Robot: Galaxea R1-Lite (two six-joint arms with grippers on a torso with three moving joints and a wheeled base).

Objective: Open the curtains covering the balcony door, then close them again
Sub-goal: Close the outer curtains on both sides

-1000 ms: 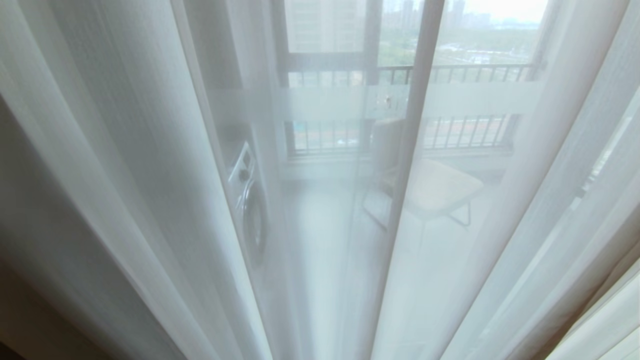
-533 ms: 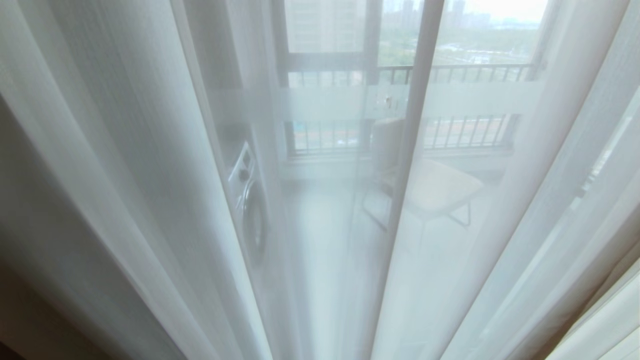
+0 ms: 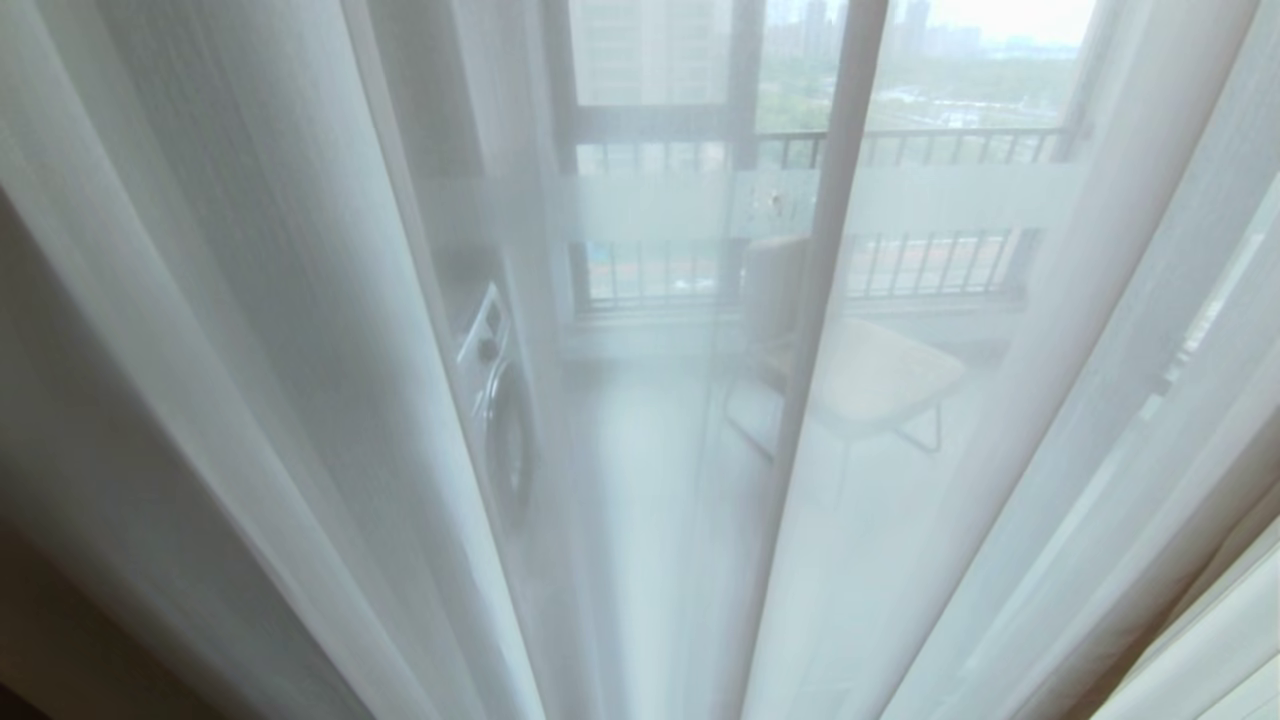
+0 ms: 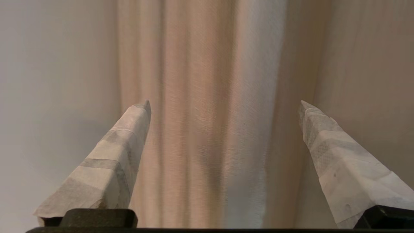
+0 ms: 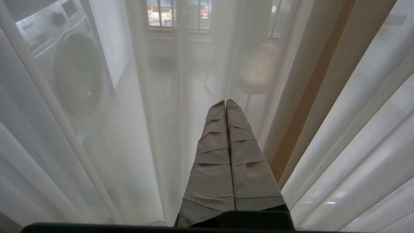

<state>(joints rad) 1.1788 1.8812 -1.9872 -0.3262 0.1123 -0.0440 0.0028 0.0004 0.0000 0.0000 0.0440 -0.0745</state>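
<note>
Left gripper (image 4: pixel 224 105) gapes wide, empty, beige curtains (image 4: pixel 207 97) just ahead of it.

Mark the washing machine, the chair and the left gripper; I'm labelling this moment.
washing machine (image 3: pixel 497 395): head view, door front, behind sheers.
chair (image 3: pixel 880 375): head view, seat cushion.
left gripper (image 4: pixel 224 105): left wrist view, midway between open fingertips.

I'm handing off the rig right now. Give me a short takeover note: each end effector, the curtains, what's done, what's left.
Left end effector: open, empty, facing beige curtain folds.
Right end effector: shut, empty, parked before the white sheers.
Sheers hang drawn across the balcony door; washing machine and chair show through.
Done: cannot tell from here whether opening already happened.
Left: nothing is gripped; confirm the stage before moving.
</note>
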